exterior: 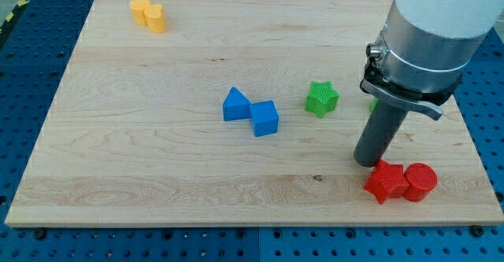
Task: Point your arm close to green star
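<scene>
So, desk (157,175): it carries every block you see.
Claw: none fitted, so no open-or-closed state to tell; my tip (367,161) touches the red star (385,181).
Green star (321,98): mid-desk, up-left of my tip, apart.
Progress: you're near, some closing left.

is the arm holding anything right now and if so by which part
Nothing is held. The arm ends in a bare rod; my tip rests on the board beside the red star, right of the green star.
</scene>
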